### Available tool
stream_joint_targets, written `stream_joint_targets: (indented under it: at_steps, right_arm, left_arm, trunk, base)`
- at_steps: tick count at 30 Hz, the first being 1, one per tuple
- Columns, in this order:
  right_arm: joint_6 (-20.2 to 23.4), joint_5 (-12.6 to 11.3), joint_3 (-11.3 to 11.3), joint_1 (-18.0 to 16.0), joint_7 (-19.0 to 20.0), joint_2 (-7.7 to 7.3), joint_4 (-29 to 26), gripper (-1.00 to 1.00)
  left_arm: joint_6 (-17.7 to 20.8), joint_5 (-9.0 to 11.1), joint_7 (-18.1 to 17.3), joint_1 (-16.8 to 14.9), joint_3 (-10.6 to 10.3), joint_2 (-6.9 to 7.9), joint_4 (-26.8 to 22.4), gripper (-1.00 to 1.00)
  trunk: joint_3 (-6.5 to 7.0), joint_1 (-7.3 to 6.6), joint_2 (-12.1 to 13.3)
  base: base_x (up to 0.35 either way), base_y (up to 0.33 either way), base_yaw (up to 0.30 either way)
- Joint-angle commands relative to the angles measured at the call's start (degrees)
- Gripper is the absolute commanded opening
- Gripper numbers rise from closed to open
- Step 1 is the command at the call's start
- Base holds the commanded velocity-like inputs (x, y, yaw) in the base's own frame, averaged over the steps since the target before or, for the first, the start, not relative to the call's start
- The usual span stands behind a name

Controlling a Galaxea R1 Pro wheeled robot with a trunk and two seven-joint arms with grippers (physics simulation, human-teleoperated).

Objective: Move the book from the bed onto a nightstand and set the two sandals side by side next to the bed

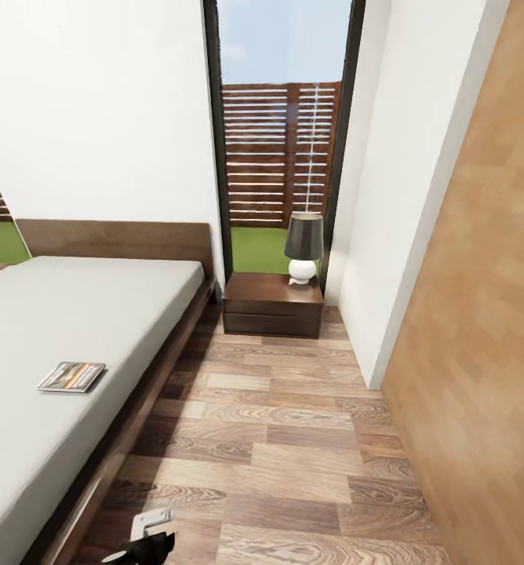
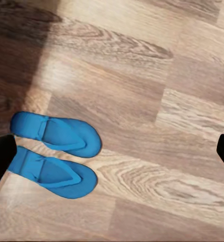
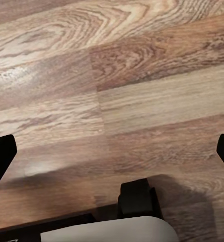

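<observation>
Left wrist view: sandals (image 2: 54, 154) lie beside the spread left claw's (image 2: 112, 156) finger.

Black pincer fingers (image 2: 1, 161), glossy black arm link with white bracket (image 1: 151, 523).

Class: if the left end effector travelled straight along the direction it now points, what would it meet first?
Probably bare wood-plank floor. The left end effector is open, and the two blue sandals lie side by side off its centre line, near one finger; depth is uncertain.
</observation>
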Motion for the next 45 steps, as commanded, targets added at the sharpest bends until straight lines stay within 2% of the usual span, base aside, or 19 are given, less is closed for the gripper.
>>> stream_joint_targets:
  at_steps: [1, 4, 5, 7, 10, 16, 32, 45]
  right_arm:
    - [-0.1, -0.2, -0.4, 0.0, 0.3, -0.01, 0.1, 1.0]
    - [-0.1, -0.2, -0.4, 0.0, 0.3, -0.01, 0.1, 1.0]
    - [-0.1, -0.2, -0.4, 0.0, 0.3, -0.01, 0.1, 1.0]
    - [-0.1, -0.2, -0.4, 0.0, 0.3, -0.01, 0.1, 1.0]
    - [-0.1, -0.2, -0.4, 0.0, 0.3, -0.03, 0.1, 1.0]
    - [-0.1, -0.2, -0.5, 0.0, 0.3, -0.09, 0.1, 1.0]
    - [-0.1, -0.1, -0.5, 0.0, 0.3, -0.1, 0.1, 1.0]
    - [-0.1, -0.1, -0.5, 0.0, 0.3, -0.1, 0.0, 1.0]
  left_arm:
    - [-0.2, -1.0, 3.5, 0.0, 0.4, 0.0, 0.1, 1.0]
    - [-0.1, -2.0, 8.4, 0.0, 0.4, 0.0, 0.1, 1.0]
    - [0.0, -2.2, 8.9, 0.1, 0.4, 0.0, 0.2, 1.0]
    - [-0.3, -3.0, 10.4, 2.3, 0.4, 0.04, 0.2, 1.0]
    - [-1.2, -3.2, 10.7, 3.6, 0.4, 0.08, 0.2, 1.0]
    - [-3.7, -3.1, 10.8, 4.2, 0.5, 0.21, 0.2, 1.0]
    - [-4.0, -3.1, 10.8, 4.3, 0.4, 0.09, 0.4, 1.0]
    - [-4.0, -3.1, 10.8, 4.3, 0.4, 0.09, 0.4, 1.0]
  trunk:
    - [-0.05, -0.01, 0.0]
    - [-0.05, -0.01, 0.0]
    - [-0.05, -0.01, 0.0]
    - [-0.05, -0.01, 0.0]
    - [-0.05, -0.01, 0.0]
    - [-0.05, -0.01, 0.0]
    - [-0.05, -0.01, 0.0]
    - [-0.05, -0.01, 0.0]
  base:
    - [0.0, 0.0, -0.002]
    - [0.0, 0.0, -0.001]
    - [0.0, 0.0, 0.0]
    - [0.0, 0.0, 0.0]
    - [0.0, 0.0, 0.0]
    - [0.0, 0.0, 0.0]
    - [0.0, -0.002, 0.0]
    - [0.001, -0.085, 0.0]
